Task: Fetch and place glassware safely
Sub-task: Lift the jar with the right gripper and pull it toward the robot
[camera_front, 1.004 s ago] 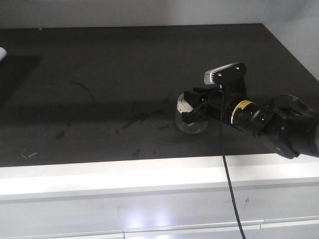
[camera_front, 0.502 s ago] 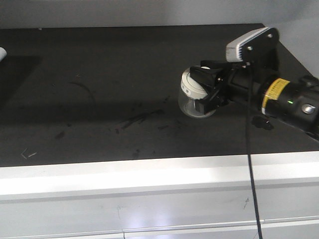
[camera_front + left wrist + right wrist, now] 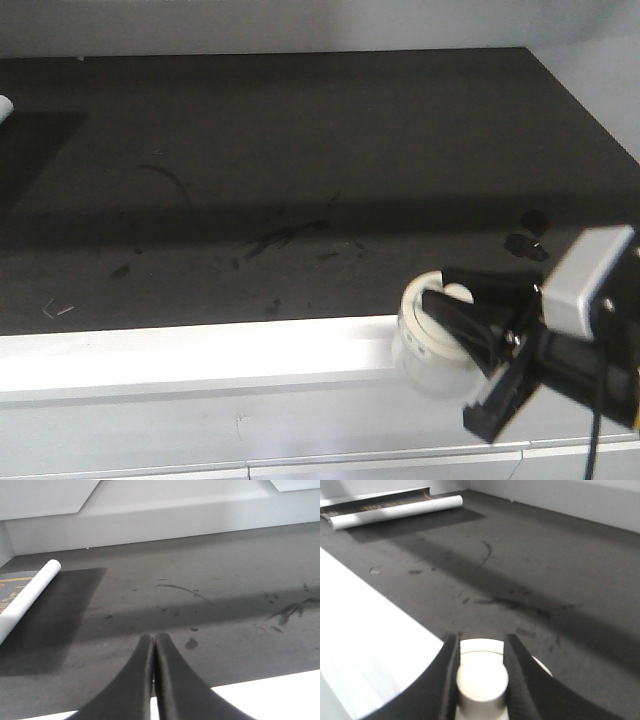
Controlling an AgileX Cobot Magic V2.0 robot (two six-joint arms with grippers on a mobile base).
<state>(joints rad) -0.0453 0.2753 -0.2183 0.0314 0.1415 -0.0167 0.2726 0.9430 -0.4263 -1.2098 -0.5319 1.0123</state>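
Observation:
The glass jar (image 3: 428,345) with its cream-white lid hangs in my right gripper (image 3: 462,325) at the front right, lifted off the dark tabletop (image 3: 250,150) and over its white front edge. In the right wrist view both fingers are clamped on the lid's central knob (image 3: 482,682), and the lid's rim shows beyond them. The jar's clear body is mostly hidden there. My left gripper (image 3: 153,645) is shut and empty, in front of the table's front edge; it does not show in the front view.
A white rolled tube (image 3: 27,600) lies on a dark mat at the far left, also in the right wrist view (image 3: 395,511). The white front ledge (image 3: 200,355) runs below the tabletop. Scuff marks (image 3: 285,237) cross the middle. A grey wall stands behind.
My right gripper has carried the jar from the middle right of the tabletop up, then forward to the front edge, closer to the camera.

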